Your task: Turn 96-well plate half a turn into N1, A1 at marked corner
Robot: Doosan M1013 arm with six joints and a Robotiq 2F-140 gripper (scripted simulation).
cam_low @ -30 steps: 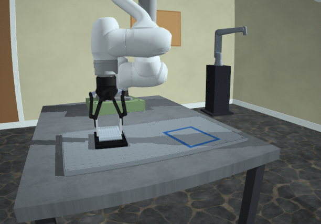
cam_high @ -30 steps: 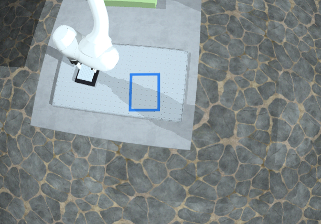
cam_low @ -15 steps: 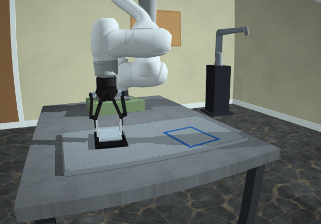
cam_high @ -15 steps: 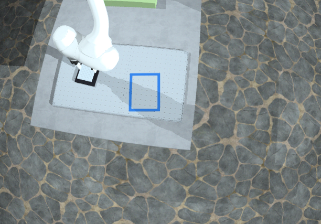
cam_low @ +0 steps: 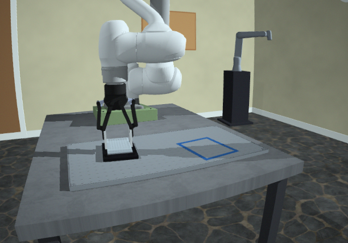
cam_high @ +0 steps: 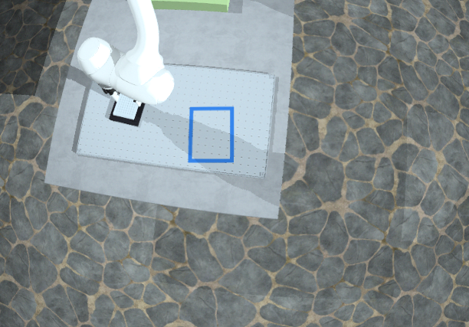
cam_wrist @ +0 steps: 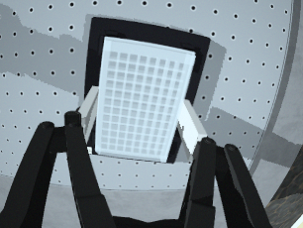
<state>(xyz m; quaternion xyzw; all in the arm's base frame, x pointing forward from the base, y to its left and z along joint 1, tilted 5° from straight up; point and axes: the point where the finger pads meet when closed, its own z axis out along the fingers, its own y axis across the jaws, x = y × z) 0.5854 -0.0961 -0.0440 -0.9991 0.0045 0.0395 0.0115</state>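
Observation:
The white 96-well plate [cam_wrist: 142,104] lies over the black plate nest N1 [cam_wrist: 148,35] at the left of the perforated deck. It also shows in the exterior view [cam_low: 117,145] resting on or just above the nest [cam_low: 120,155]. My gripper [cam_wrist: 139,104] is shut on the plate, with its white finger pads on the two long sides. In the top view the arm hides only the upper edge of the plate [cam_high: 126,107] and the nest [cam_high: 126,119]. I cannot make out the cut corner or the A1 mark.
The bench spot B1 [cam_high: 211,134] is a blue taped outline at the middle right of the deck, also in the exterior view [cam_low: 207,148]. The green arm base [cam_low: 125,113] stands behind the nest. A dark pedestal with a grey arm [cam_low: 236,95] stands off the table.

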